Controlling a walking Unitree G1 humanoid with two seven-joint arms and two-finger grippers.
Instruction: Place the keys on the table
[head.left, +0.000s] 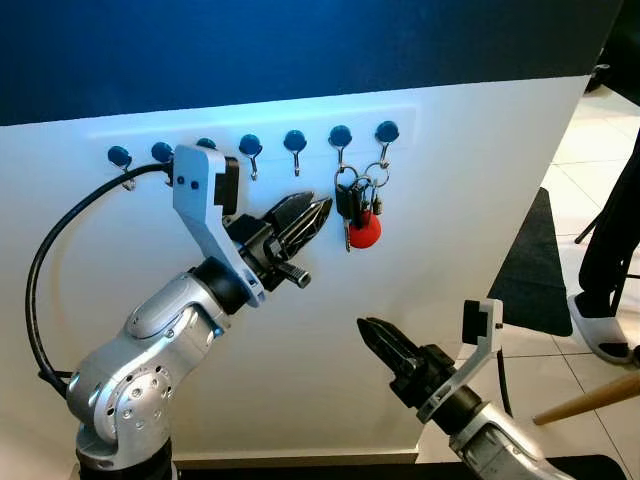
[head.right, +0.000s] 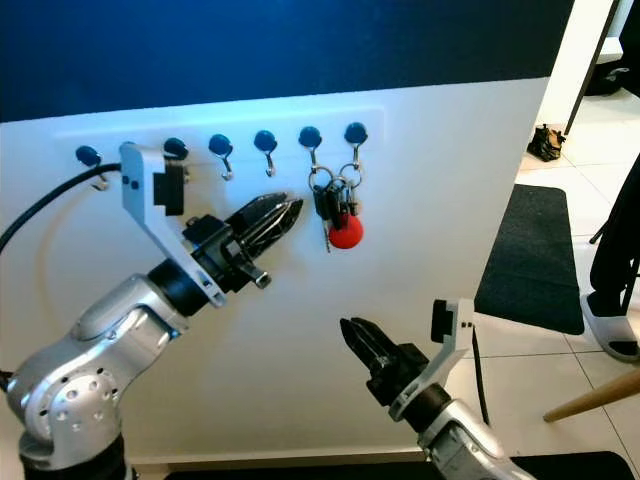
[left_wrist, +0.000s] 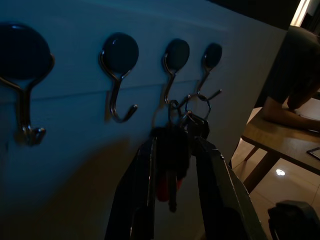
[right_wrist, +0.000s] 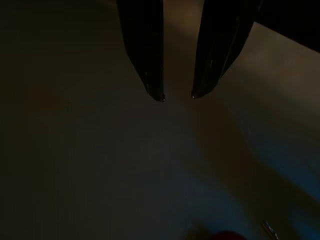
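Keys (head.left: 355, 205): hanging on wall hooks (head.left: 340, 135), not yet lifted.
Left tool (head.left: 322, 212): fingers apart, pointing at the keys, just short of them.
Right tool (head.left: 366, 327): waiting below keys, fingers slightly apart.
Bench: placing remaining.

The left arm is raised with the elbow bent, and its wrist tilts upward to the right. The left gripper (head.left: 322, 213) has its fingers (left_wrist: 220, 190) a little apart. The right arm reaches up from below; the right gripper (right_wrist: 177, 97) seems slightly open, though its wrist view is dark.
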